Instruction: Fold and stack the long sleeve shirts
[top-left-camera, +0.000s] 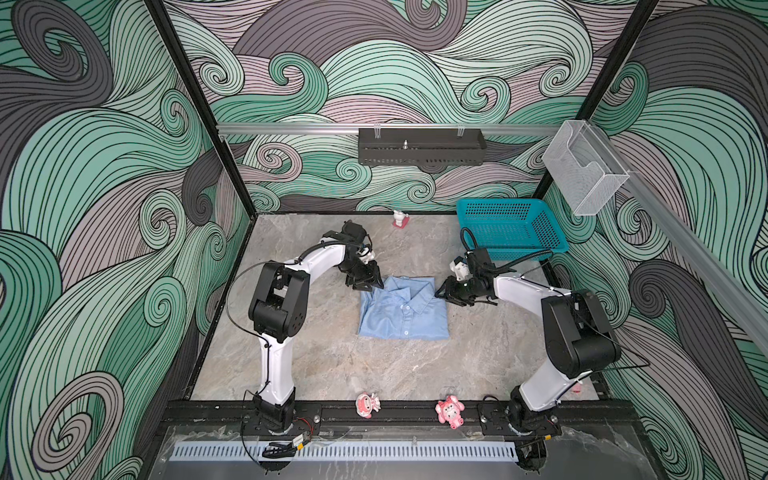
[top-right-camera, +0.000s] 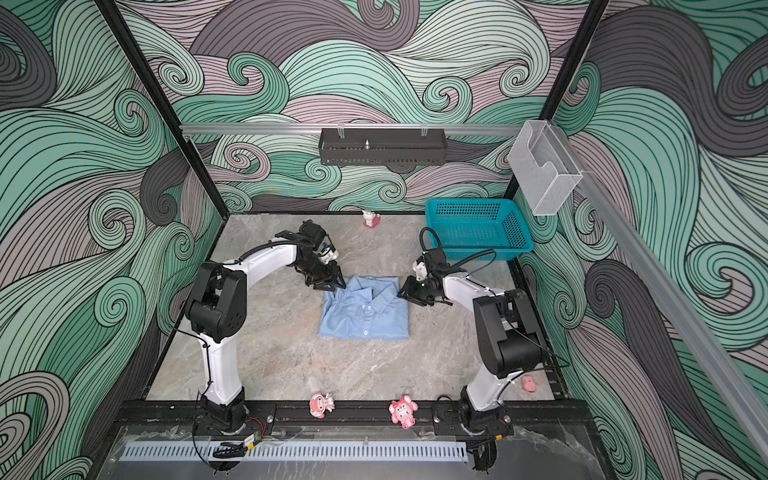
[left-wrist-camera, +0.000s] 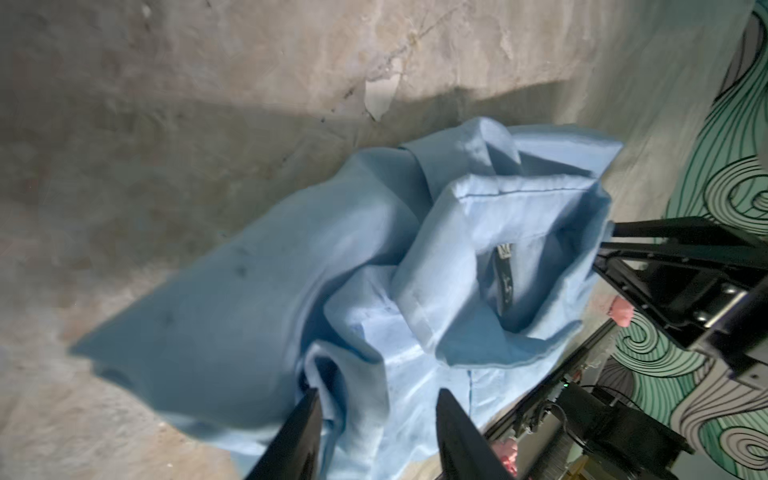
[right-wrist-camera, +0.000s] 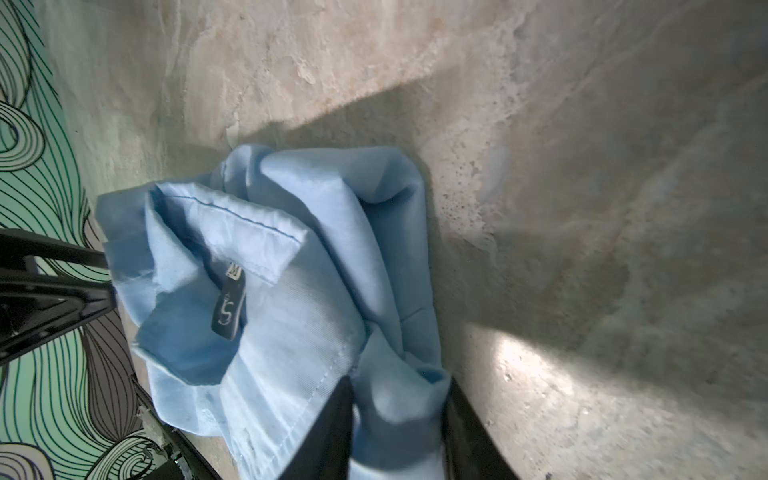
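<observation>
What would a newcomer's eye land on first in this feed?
The light blue shirt, folded into a rough square at the centre of the table with its collar on the far side. The left claw and right claw sit at its two far corners, cloth between their fingers. A teal basket stands at the far right corner.

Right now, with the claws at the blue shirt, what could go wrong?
The left gripper stands open at the light blue shirt, and the right gripper pinches bunched cloth beside its collar. If the right one slips or pulls harder, the neat fold could come undone. The right arm might also bump the teal basket just behind it.
</observation>
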